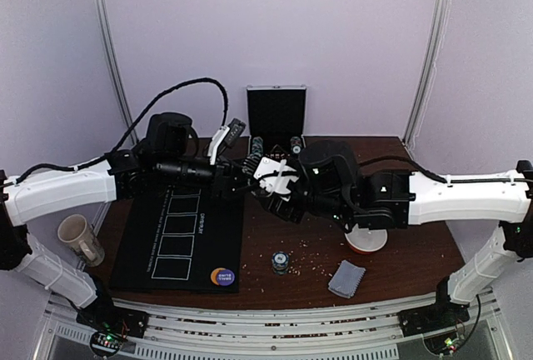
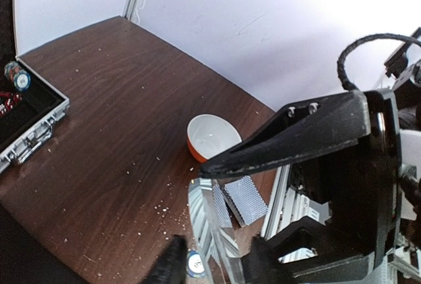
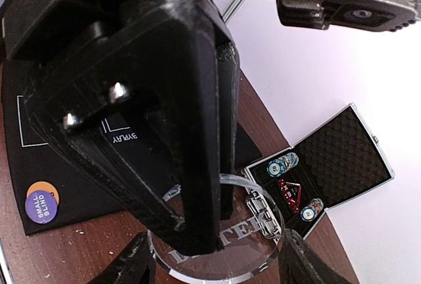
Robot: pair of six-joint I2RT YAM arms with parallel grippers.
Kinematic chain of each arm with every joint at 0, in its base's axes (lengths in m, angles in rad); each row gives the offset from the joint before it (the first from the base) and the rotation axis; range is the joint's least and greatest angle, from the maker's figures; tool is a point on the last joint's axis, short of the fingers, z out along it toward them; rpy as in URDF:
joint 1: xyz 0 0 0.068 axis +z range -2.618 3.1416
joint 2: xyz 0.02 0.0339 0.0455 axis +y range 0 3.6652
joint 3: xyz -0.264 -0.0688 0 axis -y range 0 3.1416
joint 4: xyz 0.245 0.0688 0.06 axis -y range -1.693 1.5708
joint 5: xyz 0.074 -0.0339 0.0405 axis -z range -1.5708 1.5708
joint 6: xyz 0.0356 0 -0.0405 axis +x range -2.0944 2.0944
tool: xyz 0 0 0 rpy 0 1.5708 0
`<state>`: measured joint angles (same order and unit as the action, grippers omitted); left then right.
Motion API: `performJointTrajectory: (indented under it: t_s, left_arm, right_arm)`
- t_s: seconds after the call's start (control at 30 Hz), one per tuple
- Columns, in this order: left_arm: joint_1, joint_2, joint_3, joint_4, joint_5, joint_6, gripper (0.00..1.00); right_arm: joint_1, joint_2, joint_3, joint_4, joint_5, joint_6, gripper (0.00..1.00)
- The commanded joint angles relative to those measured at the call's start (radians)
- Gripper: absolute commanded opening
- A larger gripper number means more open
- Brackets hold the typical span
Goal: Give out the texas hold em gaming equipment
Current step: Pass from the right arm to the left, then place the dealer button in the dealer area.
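A clear round dealer button (image 3: 223, 258) hangs in mid-air over the table's middle (image 1: 275, 178). My right gripper (image 3: 220, 267) is shut on it, one finger on each side of the rim. My left gripper (image 2: 227, 215) reaches in from the left (image 1: 250, 172), and its fingers (image 3: 197, 165) are open around the button's upper edge, one on each side. Seen edge-on, the button (image 2: 207, 221) stands between them. Grey-blue cards (image 1: 346, 279) and a chip stack (image 1: 281, 260) lie near the front edge. Orange and purple buttons (image 1: 222, 276) rest on the black mat (image 1: 179, 235).
An open metal case (image 1: 276, 110) at the back holds chip stacks (image 3: 281, 164) and red dice (image 3: 289, 193). A white bowl with a red outside (image 1: 366, 242) sits under the right arm. A beige mug (image 1: 79, 237) lies left of the mat. Crumbs dot the wood.
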<state>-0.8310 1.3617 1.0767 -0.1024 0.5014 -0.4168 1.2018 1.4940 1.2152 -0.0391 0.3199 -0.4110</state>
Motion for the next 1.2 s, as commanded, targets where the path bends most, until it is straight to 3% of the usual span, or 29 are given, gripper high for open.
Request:
performJointTrajectory:
  t_s: [0.0,0.1,0.3,0.47,0.6,0.93,1.17]
  left_arm:
    - [0.007,0.006,0.020,0.032,0.037,0.022,0.23]
    - [0.007,-0.002,0.014,0.040,0.063,0.024,0.00]
    - [0.034,-0.036,-0.013,0.052,0.047,-0.021,0.00]
    - [0.201,-0.018,-0.109,0.029,0.015,-0.120,0.00]
    - [0.321,0.072,-0.213,0.099,0.035,-0.194,0.00]
    - [0.352,0.288,-0.229,0.162,0.004,-0.234,0.00]
    - [0.378,0.326,-0.274,0.178,-0.014,-0.269,0.00]
  right_arm:
    - [0.010,0.017,0.040,0.038,0.044,-0.030,0.37]
    - [0.010,0.021,0.041,0.045,0.051,-0.041,0.37]
    - [0.013,0.012,0.029,0.048,0.075,-0.051,0.43]
    - [0.008,-0.049,-0.024,0.072,0.091,-0.009,0.59]
    - [-0.026,-0.085,-0.057,0.064,0.029,0.064,0.65]
    - [-0.058,-0.068,-0.063,-0.004,-0.046,0.158,0.74]
    - [-0.059,-0.056,-0.051,-0.020,-0.055,0.157,0.75]
